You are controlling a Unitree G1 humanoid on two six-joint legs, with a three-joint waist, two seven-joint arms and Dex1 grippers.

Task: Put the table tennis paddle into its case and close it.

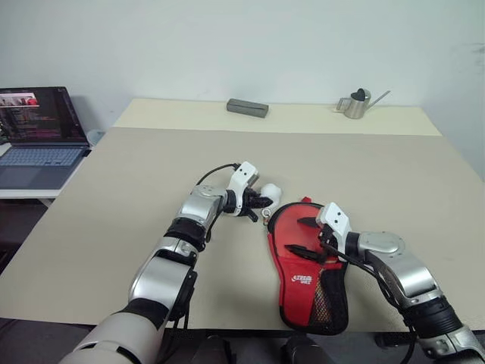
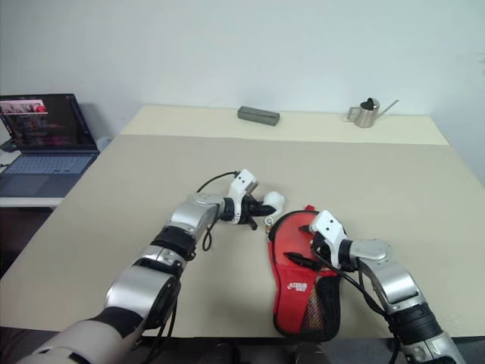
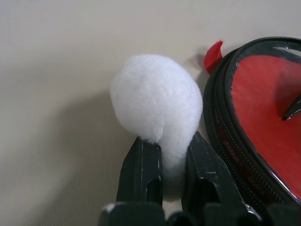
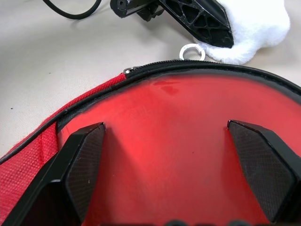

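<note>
On the table [image 1: 151,174], the left gripper [image 1: 261,203] pinches the white pompom [image 1: 271,193] just beside the red case [image 1: 299,265]. The right gripper [image 1: 307,236] rests spread wide over the case's round end. A laptop [image 1: 38,136], grey box [image 1: 247,108] and small metal watering can [image 1: 356,103] lie well apart.

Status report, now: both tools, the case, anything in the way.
Left tool shut on pompom. Right tool open, fingers pressing on the case. Case flat at table's near edge, zipper looks open. Nothing in the way.

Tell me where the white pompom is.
The white pompom lies on the table just off the case's round top edge, pinched in the left end effector.
</note>
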